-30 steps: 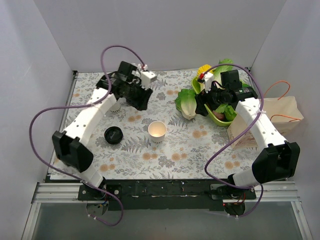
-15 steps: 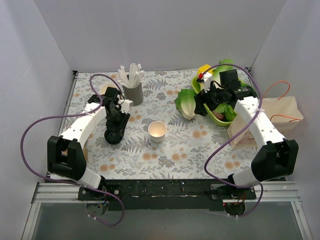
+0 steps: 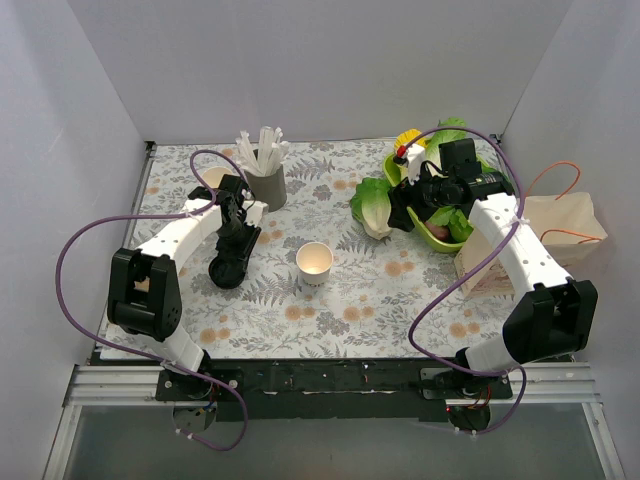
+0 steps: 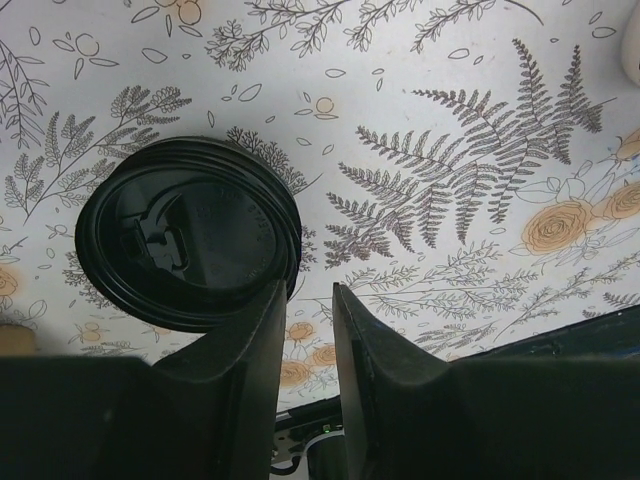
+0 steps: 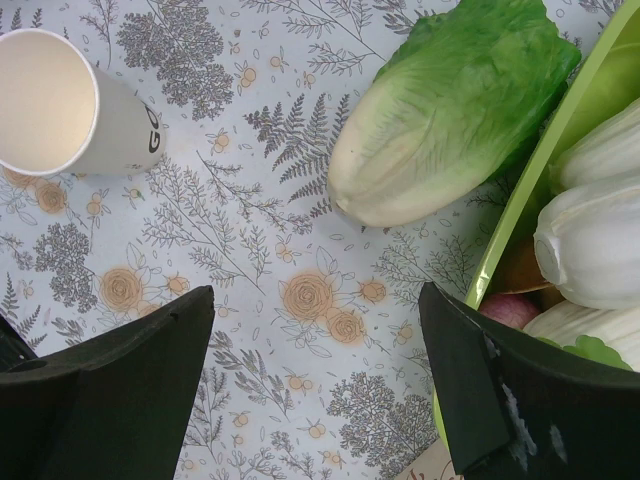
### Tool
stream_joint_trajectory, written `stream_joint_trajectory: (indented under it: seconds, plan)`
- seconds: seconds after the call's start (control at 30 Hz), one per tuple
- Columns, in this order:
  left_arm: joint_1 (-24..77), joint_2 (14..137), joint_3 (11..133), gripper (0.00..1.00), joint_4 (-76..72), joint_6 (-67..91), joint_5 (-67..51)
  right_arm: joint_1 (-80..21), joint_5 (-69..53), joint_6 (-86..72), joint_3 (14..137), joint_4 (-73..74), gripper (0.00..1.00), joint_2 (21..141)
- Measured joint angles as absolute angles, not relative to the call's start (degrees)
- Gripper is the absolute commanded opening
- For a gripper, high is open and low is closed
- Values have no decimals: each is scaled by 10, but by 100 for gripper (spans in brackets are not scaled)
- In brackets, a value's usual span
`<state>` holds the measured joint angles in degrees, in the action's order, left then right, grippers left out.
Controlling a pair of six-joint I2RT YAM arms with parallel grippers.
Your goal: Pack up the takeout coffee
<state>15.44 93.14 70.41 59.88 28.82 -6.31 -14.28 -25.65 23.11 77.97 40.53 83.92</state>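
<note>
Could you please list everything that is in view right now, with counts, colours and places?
paper cup: one, cream, lidless, mid-table
black lid: one, black, loose on the cloth, left of the cup
straw holder: one, grey, far left-centre, holding white straws
cream cups: count unclear, far left, partly hidden behind the left arm
lettuce head: one, green and white, on the cloth beside the bowl
bowl: one, lime green, far right, filled with vegetables
paper bag: one, tan, right edge
tablecloth: one, white floral print
left gripper: black, jaws narrow, at the lid's edge
right gripper: black, wide open, by the lettuce
</note>
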Motion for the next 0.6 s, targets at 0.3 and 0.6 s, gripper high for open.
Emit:
stream_joint_trajectory:
  seconds: [0.3, 0.6]
  plan:
    - [154, 955, 710, 24, 596, 288, -57, -143, -256, 231, 779, 405, 91, 832]
    - [154, 965, 710, 22, 594, 287, -51, -143, -256, 231, 779, 405, 91, 832]
